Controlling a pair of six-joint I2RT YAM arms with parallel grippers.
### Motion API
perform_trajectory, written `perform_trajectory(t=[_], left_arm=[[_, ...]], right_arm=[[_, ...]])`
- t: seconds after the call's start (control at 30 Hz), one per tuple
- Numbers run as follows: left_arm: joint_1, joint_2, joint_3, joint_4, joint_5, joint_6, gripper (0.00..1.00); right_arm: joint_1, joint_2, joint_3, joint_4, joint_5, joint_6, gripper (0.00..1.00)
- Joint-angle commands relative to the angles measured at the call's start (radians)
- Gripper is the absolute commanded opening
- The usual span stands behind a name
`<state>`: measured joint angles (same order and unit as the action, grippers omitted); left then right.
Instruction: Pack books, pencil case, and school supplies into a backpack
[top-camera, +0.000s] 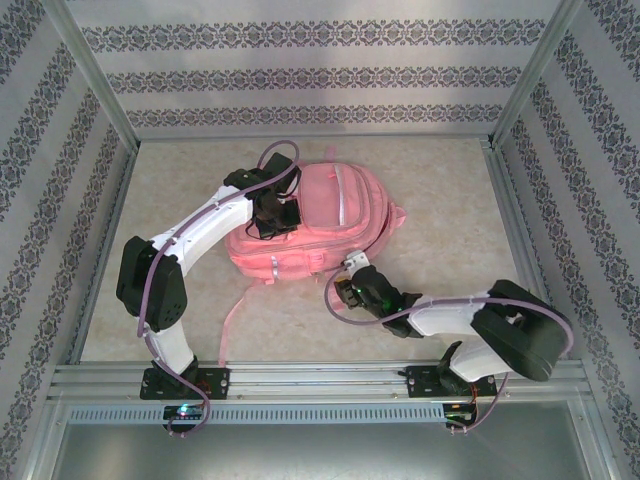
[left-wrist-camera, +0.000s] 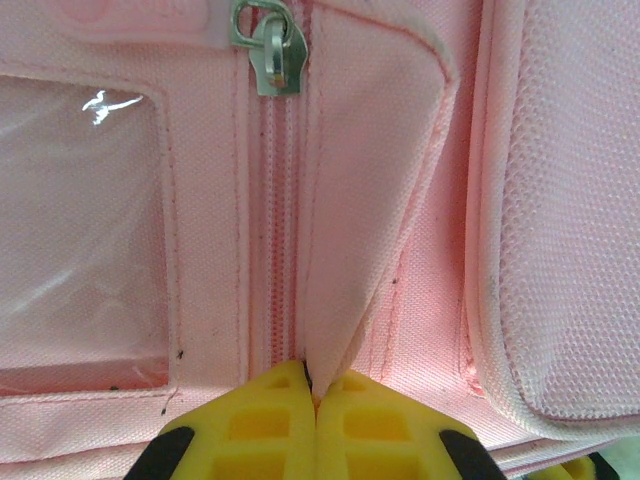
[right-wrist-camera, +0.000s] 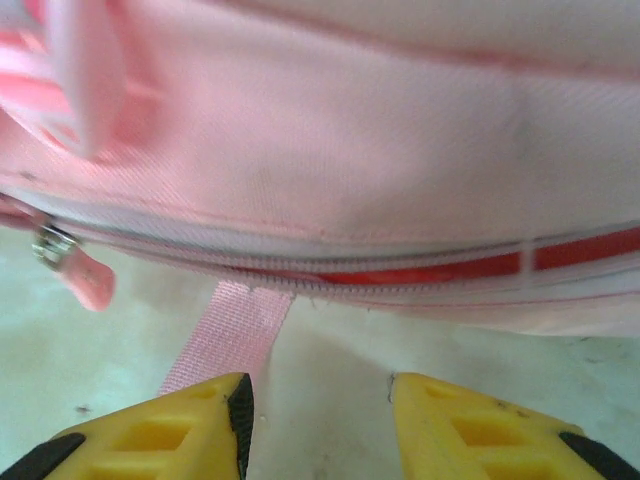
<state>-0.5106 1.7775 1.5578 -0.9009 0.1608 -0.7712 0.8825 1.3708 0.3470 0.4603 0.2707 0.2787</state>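
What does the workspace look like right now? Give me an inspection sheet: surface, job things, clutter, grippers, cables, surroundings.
surface: beige table, flat.
job's things: pink backpack lying mid-table, one strap trailing toward the arms.
clutter: nothing seen.
grippers: left gripper shut, pinching a fold of backpack fabric beside the zip pull; right gripper open at the bag's near edge, nothing between its fingers.
cables: a purple cable runs along each arm.
surroundings: patterned walls, metal frame rail along the near edge.
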Motion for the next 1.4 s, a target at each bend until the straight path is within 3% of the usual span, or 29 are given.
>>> perform_trajectory(t=[0.0, 0.17, 0.47, 1.37], left_arm=[[0.025, -0.035, 0.033, 0.002, -0.022, -0.007, 0.0], [0.026, -0.037, 0.029, 0.019, 0.001, -0.021, 0.0], [0.025, -0.046, 0.009, 0.031, 0.029, -0.04, 0.0], [0.026, -0.049, -0.008, 0.037, 0.042, -0.051, 0.0]], right_arm=[[0.043, -0.09, -0.042, -0.056, 0.01, -0.044, 0.43], [0.063, -0.086, -0.095, 0.085, -0.069, -0.066, 0.46], [0.078, 0.191, -0.029, 0.415, -0.056, -0.082, 0.48], [0.083, 0.406, 0.123, 0.436, -0.037, 0.023, 0.42]])
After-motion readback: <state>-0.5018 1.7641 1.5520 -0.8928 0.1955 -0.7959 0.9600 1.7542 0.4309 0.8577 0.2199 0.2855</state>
